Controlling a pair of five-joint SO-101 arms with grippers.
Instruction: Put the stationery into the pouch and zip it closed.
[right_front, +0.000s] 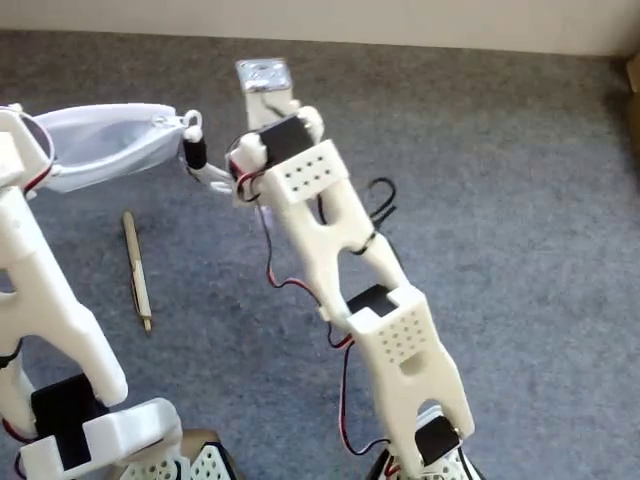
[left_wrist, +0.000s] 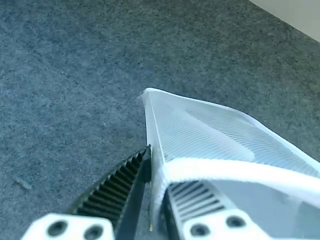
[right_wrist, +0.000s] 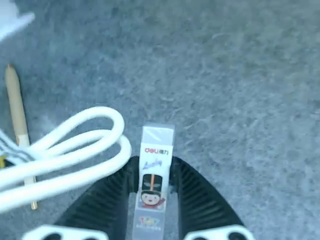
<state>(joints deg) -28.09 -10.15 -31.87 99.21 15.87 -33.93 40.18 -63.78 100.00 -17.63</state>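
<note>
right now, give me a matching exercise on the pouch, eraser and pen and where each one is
Things:
1. pouch
2. eraser
3. pen

Places:
a. lying free on the grey surface
b. clamped in the left jaws
c. clamped in the right jaws

Pairs: 1-b, 2-c, 3-a

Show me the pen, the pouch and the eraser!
pen (right_front: 136, 268), high view, middle of its barrel.
pouch (left_wrist: 215, 135), left wrist view, its white mesh side.
eraser (right_wrist: 155, 165), right wrist view, its printed wrapper.
</note>
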